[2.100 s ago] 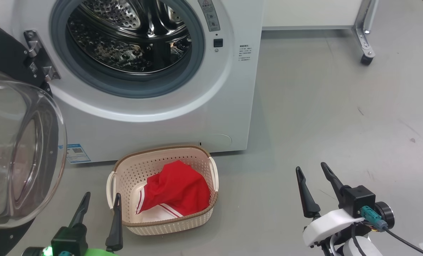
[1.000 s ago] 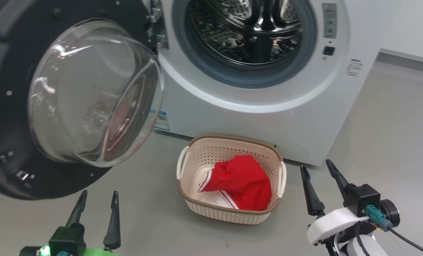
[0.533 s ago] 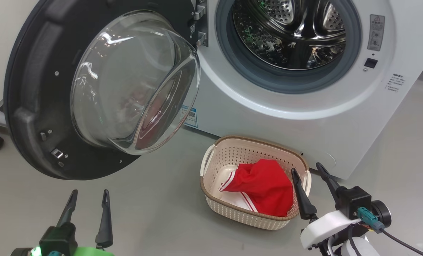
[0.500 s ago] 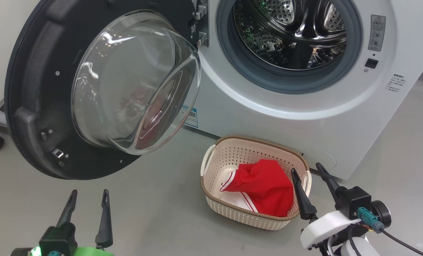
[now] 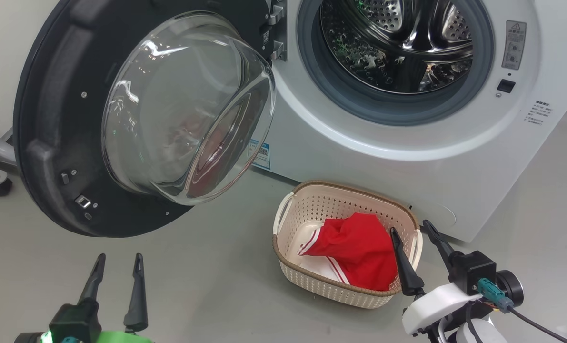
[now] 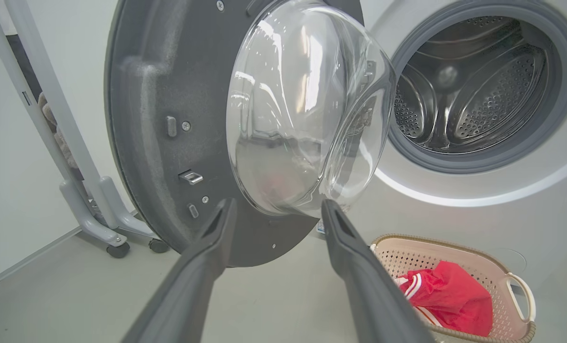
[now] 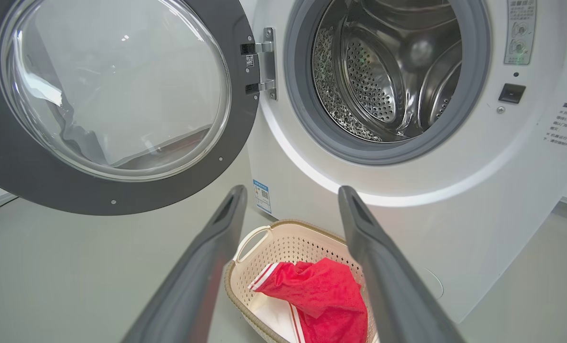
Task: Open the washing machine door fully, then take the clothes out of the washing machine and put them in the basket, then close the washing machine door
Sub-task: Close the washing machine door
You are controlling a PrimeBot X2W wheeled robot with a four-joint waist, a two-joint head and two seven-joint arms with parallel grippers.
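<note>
The big, stiff washing machine door (image 5: 59, 143) (hanging open at the washing machine's (image 5: 359, 157) left edge) looks best pushed on its black rim; left gripper (image 5: 120, 259) and right gripper (image 5: 409, 227) are wide, empty.

Before me, washing machine door (image 5: 45, 119) stood wide open, red clothes (image 5: 359, 247) lay in cream basket (image 5: 326, 286) against the washing machine (image 5: 407, 166) front.
</note>
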